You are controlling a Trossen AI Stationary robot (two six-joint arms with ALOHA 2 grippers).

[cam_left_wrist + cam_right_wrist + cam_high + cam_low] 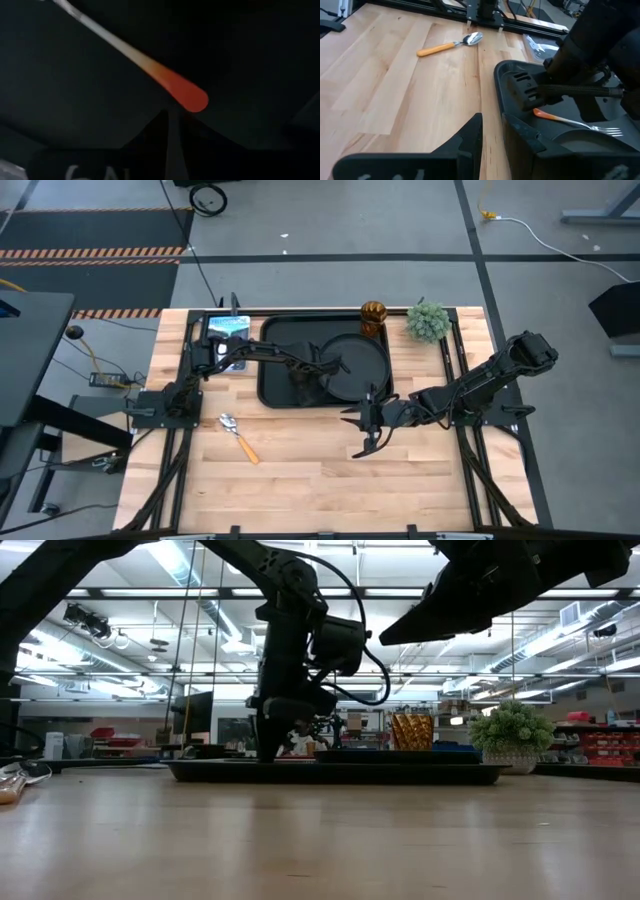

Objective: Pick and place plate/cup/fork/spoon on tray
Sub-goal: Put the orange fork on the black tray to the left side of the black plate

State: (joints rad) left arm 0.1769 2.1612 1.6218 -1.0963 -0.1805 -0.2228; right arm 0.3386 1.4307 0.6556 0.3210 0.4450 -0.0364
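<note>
Nearest, the spoon (238,437) lies on the bare table (300,480), and the right gripper (366,430) hovers empty over the wood, fingers parted. Beyond, the left gripper (305,383) sits low in the tray (272,360), fingers nearly together, beside the released fork (575,121). The plate (358,360) fills the tray's right side; the cup (373,315) stands at its far edge.

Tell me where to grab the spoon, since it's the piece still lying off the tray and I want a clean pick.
Grip the spoon across the middle of its yellow-orange handle, coming straight down from above with the fingers straddling the handle's width. It lies flat and alone on the bare wood, so nothing crowds that approach; the handle is straight and narrow, while the rounded silver bowl would likely slip.
</note>
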